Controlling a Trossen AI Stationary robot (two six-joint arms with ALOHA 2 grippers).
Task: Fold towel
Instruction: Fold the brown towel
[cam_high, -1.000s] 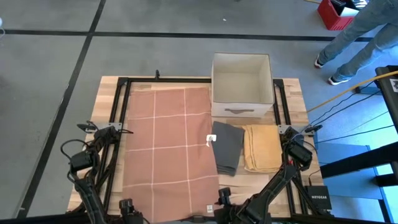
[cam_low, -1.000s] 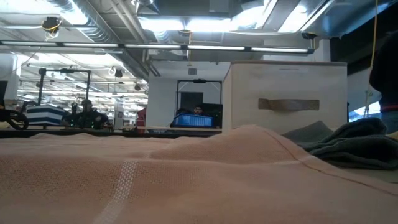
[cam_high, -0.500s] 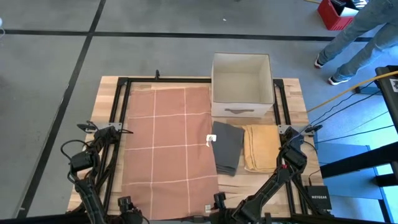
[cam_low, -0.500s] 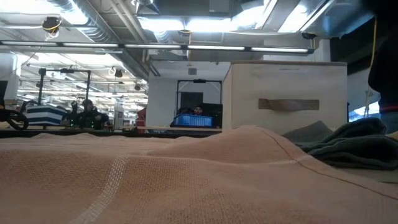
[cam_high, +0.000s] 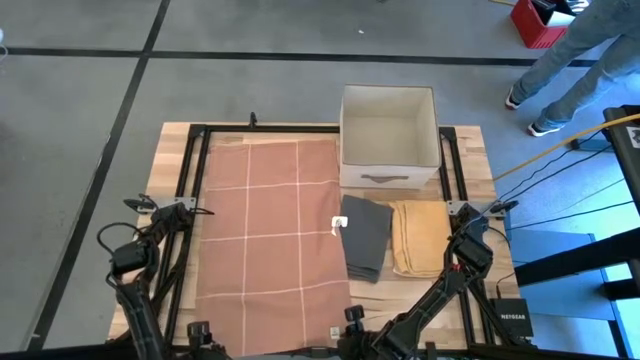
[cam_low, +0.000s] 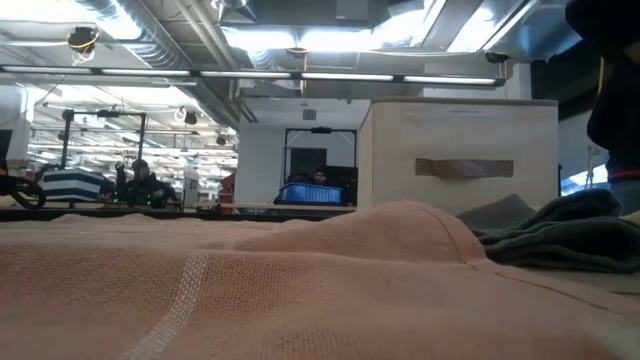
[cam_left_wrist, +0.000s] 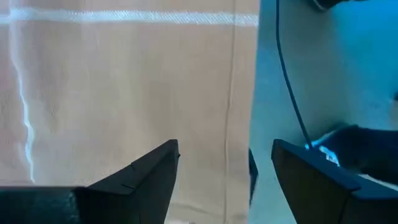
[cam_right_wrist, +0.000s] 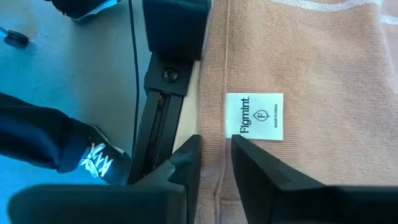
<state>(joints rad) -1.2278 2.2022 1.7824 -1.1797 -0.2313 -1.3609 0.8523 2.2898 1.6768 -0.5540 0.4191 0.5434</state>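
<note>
A salmon towel (cam_high: 270, 230) with white grid lines lies spread flat on the wooden table. It fills the foreground of the low view (cam_low: 250, 290). My left gripper (cam_high: 198, 332) is at the towel's near left corner. Its open fingers (cam_left_wrist: 224, 171) stand over the towel's hem without touching it. My right gripper (cam_high: 350, 320) is at the near right corner, part open astride the towel's hem (cam_right_wrist: 214, 165) beside a white Figmint label (cam_right_wrist: 255, 115). My right gripper has the towel's hem (cam_right_wrist: 217, 140) between its two parted fingers, right beside the white label at the near right corner. The fingers slant down from above and lie across the edge. The towel lies flat on the table.
An open white fabric box (cam_high: 388, 135) stands at the far right of the table. In front of it lie a folded grey cloth (cam_high: 365, 235) and a folded yellow cloth (cam_high: 420, 238). Black frame rails (cam_right_wrist: 165, 93) run round the table. A person's shoe (cam_right_wrist: 93, 158) shows beyond the table edge.
My right gripper has gone a little toward the table's left, onto the towel's near right corner. In the low view the towel's nearest part has shifted slightly.
</note>
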